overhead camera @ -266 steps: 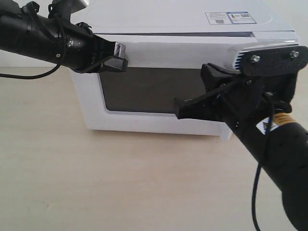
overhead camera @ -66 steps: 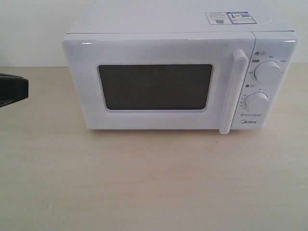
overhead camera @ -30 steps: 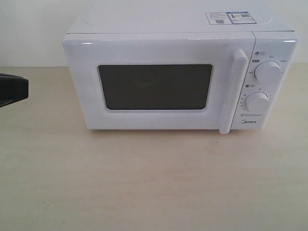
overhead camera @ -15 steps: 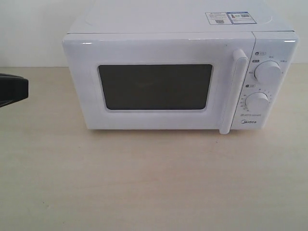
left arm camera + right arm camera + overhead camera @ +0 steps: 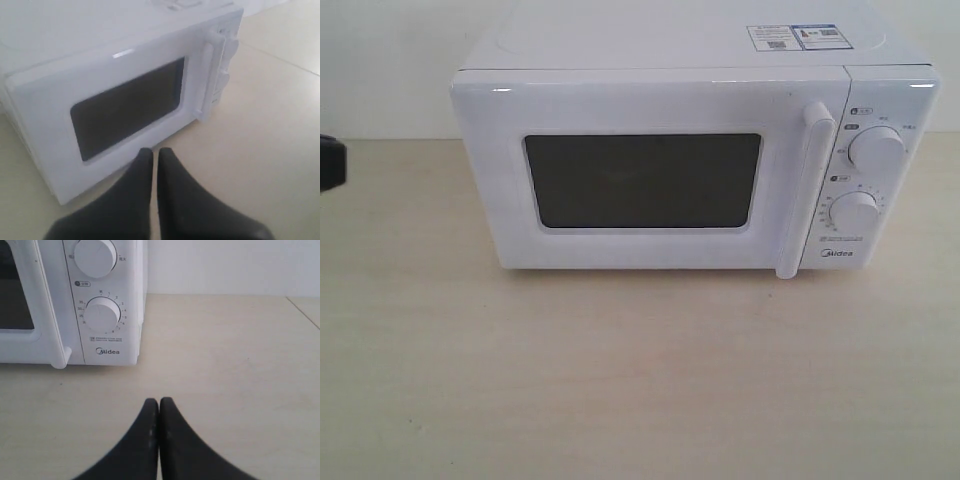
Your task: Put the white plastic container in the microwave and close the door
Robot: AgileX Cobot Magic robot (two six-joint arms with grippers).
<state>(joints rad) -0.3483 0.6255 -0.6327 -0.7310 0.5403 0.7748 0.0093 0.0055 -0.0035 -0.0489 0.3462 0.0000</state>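
The white Midea countertop microwave [image 5: 670, 45] stands on the pale wooden table [image 5: 640, 380] ahead of both your grippers. Its white side-hinged door [image 5: 640, 105] is shut flush against the front. The door's dark mesh window [image 5: 642, 180] shows nothing of the inside, and the white plastic container appears in none of your views, so you cannot tell where it is.

Your left gripper [image 5: 155, 150] has its black fingers [image 5: 135, 200] drawn almost together, with only a thin slit between them, and they hold nothing. It points at the door from in front, with its tips near the door's lower edge but clear of it. The vertical white bar handle [image 5: 210, 75] lies farther ahead, across the window from the tips.

Your right gripper [image 5: 159, 400] is closed tight and empty over bare table. The control panel [image 5: 107, 300], with its upper round dial [image 5: 95, 255] and lower round dial [image 5: 101, 315], lies ahead of it and well apart, with nothing between them but tabletop.
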